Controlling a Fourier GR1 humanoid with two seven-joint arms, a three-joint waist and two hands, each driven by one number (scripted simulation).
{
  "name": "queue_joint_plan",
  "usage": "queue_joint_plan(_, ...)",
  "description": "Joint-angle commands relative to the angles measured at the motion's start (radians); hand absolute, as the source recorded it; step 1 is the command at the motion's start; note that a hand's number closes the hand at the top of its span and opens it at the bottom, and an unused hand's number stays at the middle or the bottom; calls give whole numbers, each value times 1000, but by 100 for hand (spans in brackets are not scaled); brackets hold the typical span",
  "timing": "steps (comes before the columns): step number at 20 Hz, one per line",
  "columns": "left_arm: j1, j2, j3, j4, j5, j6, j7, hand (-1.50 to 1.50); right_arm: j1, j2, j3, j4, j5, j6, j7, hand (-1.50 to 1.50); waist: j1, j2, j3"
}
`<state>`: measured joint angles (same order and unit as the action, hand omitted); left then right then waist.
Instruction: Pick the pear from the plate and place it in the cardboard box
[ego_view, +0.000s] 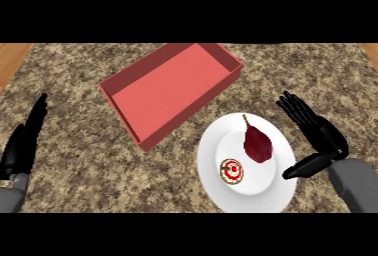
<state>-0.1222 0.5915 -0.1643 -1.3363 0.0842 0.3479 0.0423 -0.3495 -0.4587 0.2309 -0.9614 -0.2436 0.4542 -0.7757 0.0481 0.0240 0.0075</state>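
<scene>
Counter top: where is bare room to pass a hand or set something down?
Bare counter lies between the left hand and the plate, below the red box. The box's floor is bare too. It is crowded at the right: the pear and a small round item fill the plate, with the right hand open beside its rim.

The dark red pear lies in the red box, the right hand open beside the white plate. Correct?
Not quite. The head view shows the pear lying on the white plate, not in the red box. The right hand is open beside the plate.
</scene>
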Motion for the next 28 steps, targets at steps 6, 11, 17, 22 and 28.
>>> queue_joint_plan(6,-25,-24,-19,20,-23,-9,3,0,-210,-140,144,161,326,-11,-222,-150,23,-2,-3)
queue_joint_plan(11,4,4,16,13,-19,-19,-3,0,-290,-128,255,245,468,-57,-245,-150,15,-11,-5)
queue_joint_plan(17,-12,-47,2,46,-46,-18,-13,0,-406,-38,337,371,570,-65,-240,-150,-8,-13,-6)
queue_joint_plan(22,26,-23,45,20,-47,-33,-8,0,-478,-3,345,517,634,-100,-284,-150,-9,-15,-6)
queue_joint_plan(28,2,-67,41,36,-88,-31,1,0,-535,59,324,576,664,-115,-284,-150,-24,-17,-7)
